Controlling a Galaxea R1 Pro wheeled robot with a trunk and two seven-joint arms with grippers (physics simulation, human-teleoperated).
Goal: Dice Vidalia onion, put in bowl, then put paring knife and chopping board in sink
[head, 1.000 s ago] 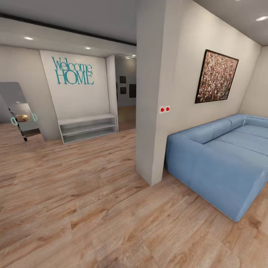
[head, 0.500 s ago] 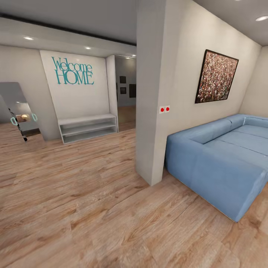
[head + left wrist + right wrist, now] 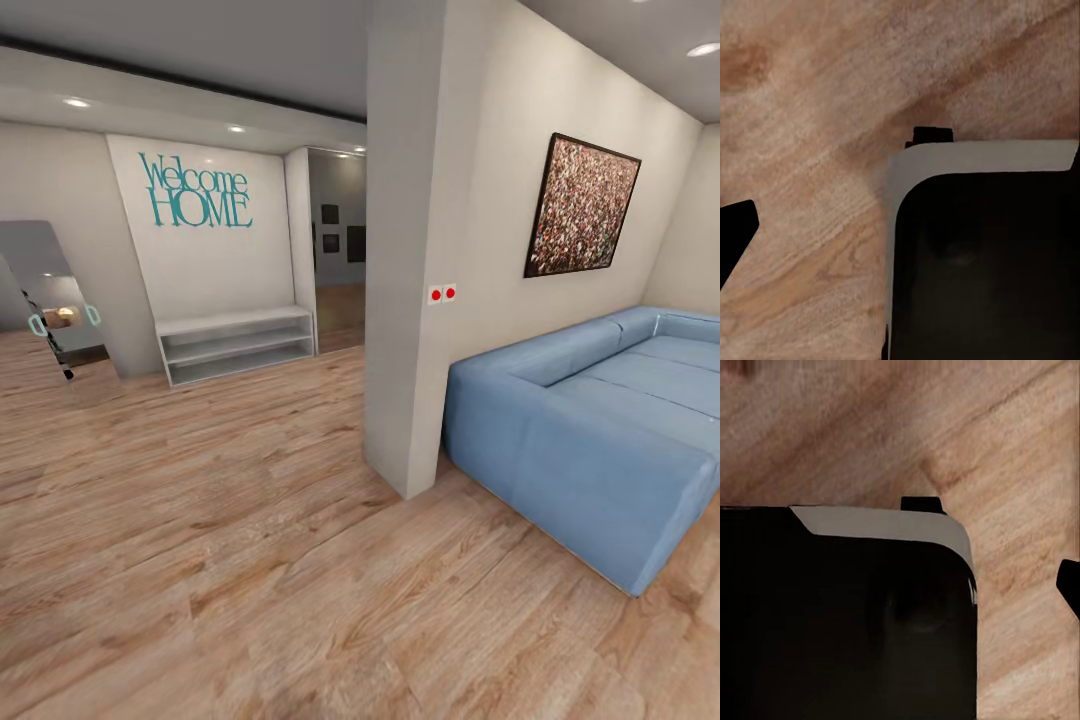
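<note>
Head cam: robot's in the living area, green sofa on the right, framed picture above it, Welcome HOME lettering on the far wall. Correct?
Not quite. The sofa is blue, not green, as the head view shows. The rest holds: it sits on the right, the framed picture hangs above it, and the Welcome HOME lettering is on the far wall.

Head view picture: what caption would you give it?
Blue sofa beside a wall corner, wooden floor, "Welcome HOME" sign behind.

Almost no change: only reflection in leaning mirror (image 3: 55, 300) shifted slightly, glowing patch now brighter.
</note>
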